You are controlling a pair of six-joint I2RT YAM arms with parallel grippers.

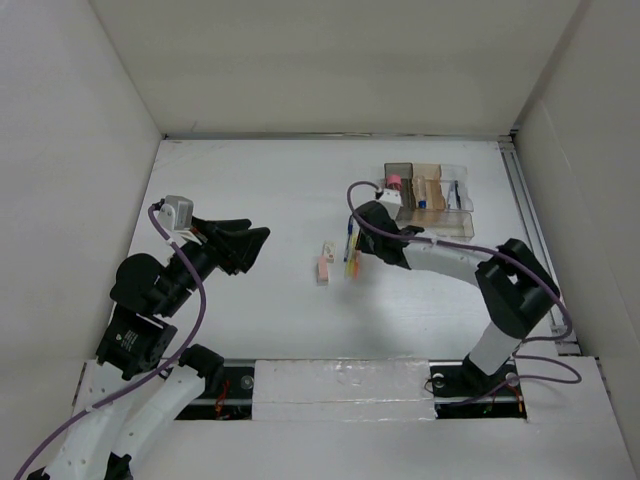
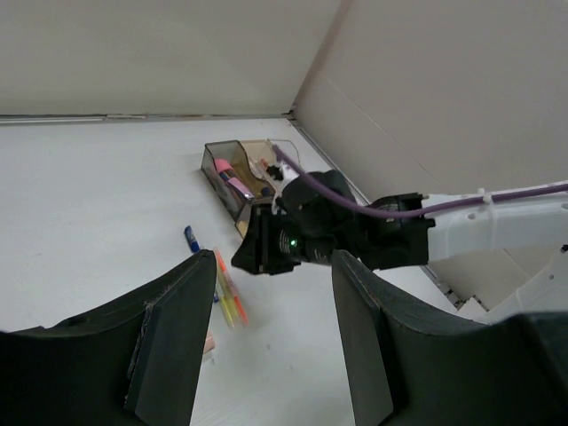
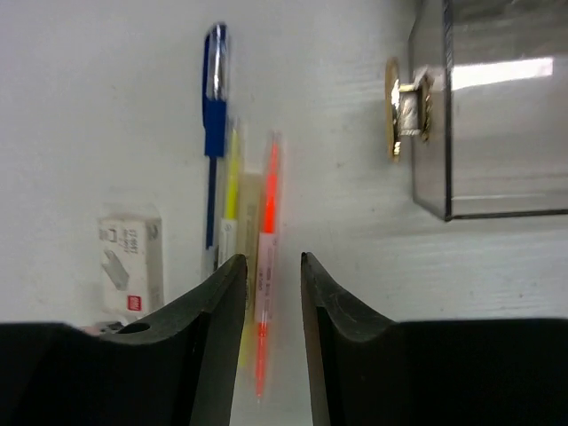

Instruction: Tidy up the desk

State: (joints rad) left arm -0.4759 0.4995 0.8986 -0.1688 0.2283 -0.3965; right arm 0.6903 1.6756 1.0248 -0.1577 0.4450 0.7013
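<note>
While left tool [image 1: 260, 250] hovers, right tool [image 3: 272, 259] above highlighter [image 3: 269, 200]

Desk [image 1: 260, 200]: smooth, matt white surface; the rail [image 1: 527, 215] along its edge is bare metal. Tray [image 1: 468, 200]: clear glossy plastic. Box [image 3: 497, 115]: smoky translucent plastic with a shiny gold-coloured metal knob [image 3: 397, 108]. Pen [image 3: 213, 106] and highlighters [image 3: 266, 231]: glossy plastic. Eraser [image 3: 130, 266]: printed paper sleeve.
</note>
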